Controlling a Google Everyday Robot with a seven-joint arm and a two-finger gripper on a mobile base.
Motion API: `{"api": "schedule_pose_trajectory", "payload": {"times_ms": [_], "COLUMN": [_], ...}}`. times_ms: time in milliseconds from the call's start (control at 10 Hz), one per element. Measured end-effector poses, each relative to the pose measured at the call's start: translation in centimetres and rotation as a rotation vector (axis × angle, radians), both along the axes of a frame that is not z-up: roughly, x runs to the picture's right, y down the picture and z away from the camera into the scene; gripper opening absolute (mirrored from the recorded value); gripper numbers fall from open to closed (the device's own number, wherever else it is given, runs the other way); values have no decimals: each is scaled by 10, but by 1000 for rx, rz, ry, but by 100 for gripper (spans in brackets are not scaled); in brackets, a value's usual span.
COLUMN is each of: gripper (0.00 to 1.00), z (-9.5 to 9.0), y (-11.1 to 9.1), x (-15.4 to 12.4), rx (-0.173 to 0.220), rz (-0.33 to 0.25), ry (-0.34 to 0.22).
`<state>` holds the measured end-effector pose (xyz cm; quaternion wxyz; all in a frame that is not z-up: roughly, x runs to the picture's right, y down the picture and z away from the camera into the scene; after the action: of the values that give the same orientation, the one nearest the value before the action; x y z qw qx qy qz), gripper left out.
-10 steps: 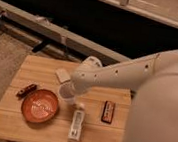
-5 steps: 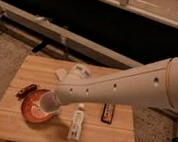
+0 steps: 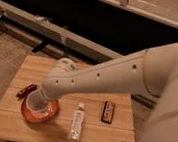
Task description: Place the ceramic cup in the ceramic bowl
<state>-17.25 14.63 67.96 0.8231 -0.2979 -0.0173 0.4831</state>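
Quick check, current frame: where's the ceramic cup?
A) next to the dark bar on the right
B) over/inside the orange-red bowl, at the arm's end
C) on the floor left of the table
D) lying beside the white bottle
B: the ceramic cup is held in the air above the ceramic bowl, directly under the arm's end where the claw is, well left of the white bottle.

Warm, yellowish light falls from above and from the right of the frame, leaving the pale arm (image 3: 106,78) as the brightest surface, with a washed-out upper edge. The wooden bench (image 3: 112,137) is evenly lit, and the shadows on it are soft and short. The gripper (image 3: 41,99), at lower left over the ceramic bowl (image 3: 25,112), sits in the arm's shade. The upper band of the frame is dark and murky.
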Motion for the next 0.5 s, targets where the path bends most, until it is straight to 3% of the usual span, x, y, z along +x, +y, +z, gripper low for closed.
{"api": "schedule_pose_trajectory", "payload": {"times_ms": [200, 500], "gripper": [7, 37], "z": [16, 37], "y": [-2, 2], "x": [-15, -23], "rx": [-15, -50], "rz": [-23, -33], "ry": [-10, -1]}}
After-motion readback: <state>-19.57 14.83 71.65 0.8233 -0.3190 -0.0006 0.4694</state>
